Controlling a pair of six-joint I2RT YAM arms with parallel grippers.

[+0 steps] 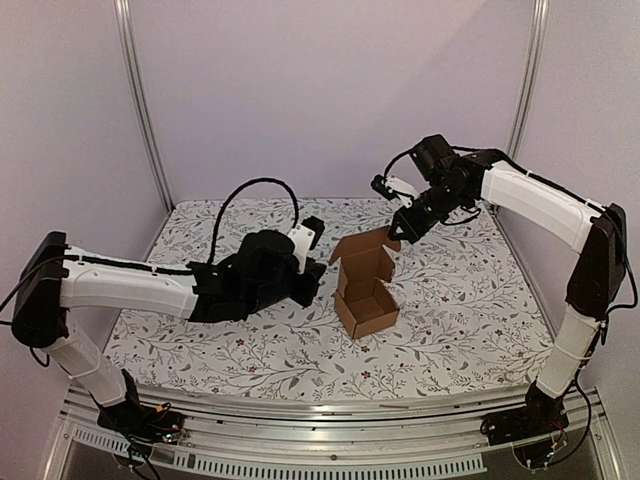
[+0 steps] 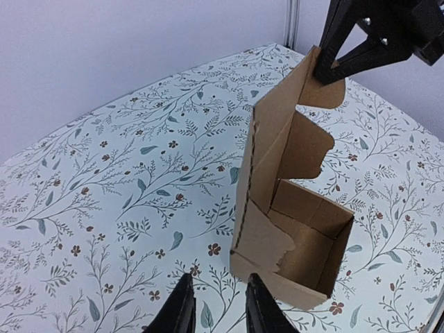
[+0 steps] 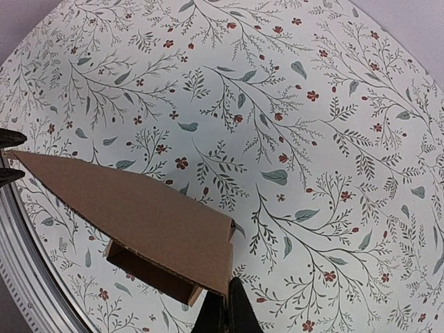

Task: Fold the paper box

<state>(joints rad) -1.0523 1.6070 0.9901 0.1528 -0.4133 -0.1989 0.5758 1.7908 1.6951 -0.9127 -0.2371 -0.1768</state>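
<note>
The paper box (image 1: 366, 290) is a plain brown carton standing on the floral table cloth, its top open and its lid flap (image 1: 364, 250) raised. My right gripper (image 1: 396, 233) is shut on the lid's upper corner; the right wrist view has the flap (image 3: 139, 215) wedged between my closed fingertips (image 3: 229, 305). My left gripper (image 2: 217, 302) stands slightly open to the left of the box's raised lid, apart from it, with nothing between its fingers. In the top view the left gripper (image 1: 312, 283) sits left of the box.
The patterned cloth (image 1: 470, 300) covers the table. White walls and metal posts (image 1: 140, 100) enclose the back and sides. A metal rail (image 1: 330, 410) runs along the near edge.
</note>
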